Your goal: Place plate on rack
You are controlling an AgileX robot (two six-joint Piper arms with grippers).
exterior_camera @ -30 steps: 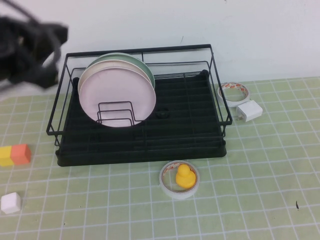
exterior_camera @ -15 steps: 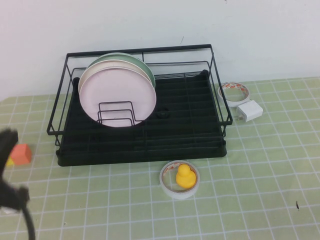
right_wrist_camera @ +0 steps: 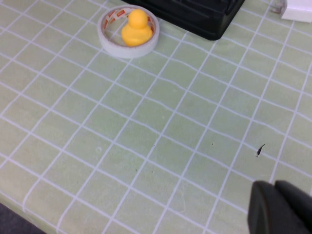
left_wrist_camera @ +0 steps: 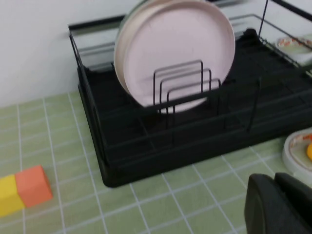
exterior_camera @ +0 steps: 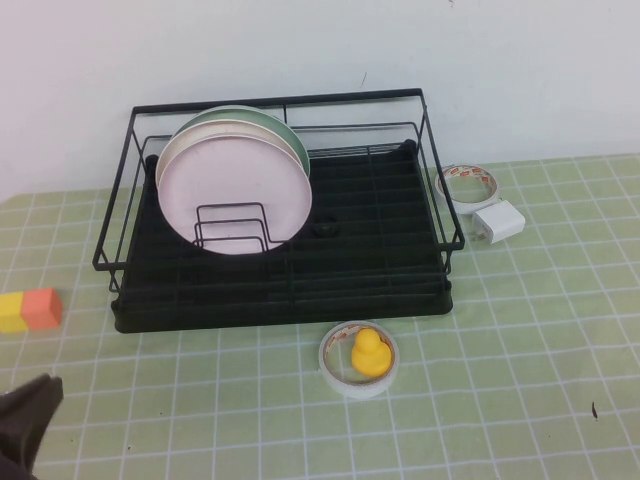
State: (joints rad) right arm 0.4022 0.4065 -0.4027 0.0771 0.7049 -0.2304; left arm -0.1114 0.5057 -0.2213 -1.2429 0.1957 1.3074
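The pale pink plate (exterior_camera: 233,192) stands upright in the black wire rack (exterior_camera: 350,262), leaning against the wire dividers, with a cream-white plate and a pale green plate behind it. It also shows in the left wrist view (left_wrist_camera: 176,53), inside the rack (left_wrist_camera: 126,156). My left gripper (exterior_camera: 25,425) is well above the table's front left corner, shut and empty; in its wrist view (left_wrist_camera: 276,181) the fingers touch. My right gripper (right_wrist_camera: 275,187) is shut and empty above the mat, out of the high view.
A yellow rubber duck (exterior_camera: 367,352) sits in a tape roll (exterior_camera: 335,372) in front of the rack. A second tape roll (exterior_camera: 468,186) and a white charger (exterior_camera: 498,221) lie to the rack's right. An orange and yellow block (exterior_camera: 30,310) lies at the left.
My left arm has dropped from beside the rack's upper left down to above the front left corner. The plates and rack have not moved.
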